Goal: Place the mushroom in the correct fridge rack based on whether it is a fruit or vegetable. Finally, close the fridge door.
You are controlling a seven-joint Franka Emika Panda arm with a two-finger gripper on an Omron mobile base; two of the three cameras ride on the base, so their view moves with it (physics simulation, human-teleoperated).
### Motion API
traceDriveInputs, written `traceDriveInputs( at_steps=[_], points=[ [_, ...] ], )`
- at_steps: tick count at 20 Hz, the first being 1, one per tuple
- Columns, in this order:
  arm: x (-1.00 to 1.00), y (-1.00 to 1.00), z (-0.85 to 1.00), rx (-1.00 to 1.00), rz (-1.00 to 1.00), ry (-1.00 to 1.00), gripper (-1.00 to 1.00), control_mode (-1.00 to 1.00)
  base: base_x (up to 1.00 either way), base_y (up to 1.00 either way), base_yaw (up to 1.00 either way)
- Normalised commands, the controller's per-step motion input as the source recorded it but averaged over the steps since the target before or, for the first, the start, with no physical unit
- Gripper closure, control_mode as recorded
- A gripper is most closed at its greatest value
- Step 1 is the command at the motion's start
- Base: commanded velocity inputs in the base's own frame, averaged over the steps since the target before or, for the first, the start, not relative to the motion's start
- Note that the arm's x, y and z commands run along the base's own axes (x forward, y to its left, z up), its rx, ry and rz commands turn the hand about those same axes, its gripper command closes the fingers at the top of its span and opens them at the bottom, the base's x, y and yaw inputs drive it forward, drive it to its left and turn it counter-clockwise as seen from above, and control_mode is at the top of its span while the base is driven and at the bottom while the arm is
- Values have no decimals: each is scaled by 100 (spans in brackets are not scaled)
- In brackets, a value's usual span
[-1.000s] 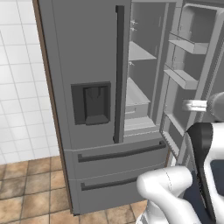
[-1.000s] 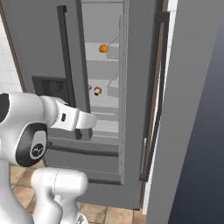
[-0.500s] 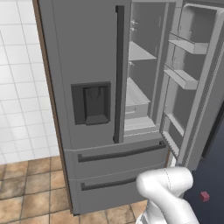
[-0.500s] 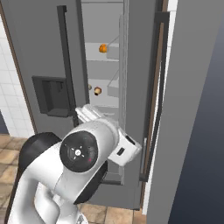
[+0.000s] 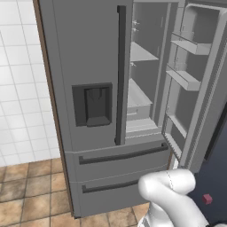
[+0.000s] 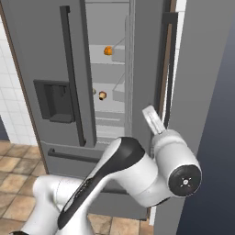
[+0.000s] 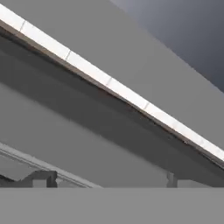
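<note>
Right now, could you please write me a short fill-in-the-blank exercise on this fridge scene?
1. The right fridge door stands ____.
2. The mushroom lies on the ____ of the two shelves.
3. On the shelf above it sits a round ____ fruit.
4. The left door carries a dark ____.

Missing words: open; lower; orange; dispenser

The mushroom point(image 6: 102, 95) is too small to tell its stem.
</note>
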Motion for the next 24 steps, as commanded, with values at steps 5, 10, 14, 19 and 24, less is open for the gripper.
traceDriveInputs(
  at_steps=[5,10,14,19,24],
  points=[
    [91,-64,-18,40,10,-7,-100,-100,0,0,0],
    [98,-56,-18,37,15,-3,-100,-100,0,0,0],
    [91,-44,-17,33,18,0,-100,-100,0,0,0],
    [64,-9,-13,22,22,0,-100,-100,0,0,0],
    [13,76,0,1,20,0,-100,-100,0,0,0]
  ],
)
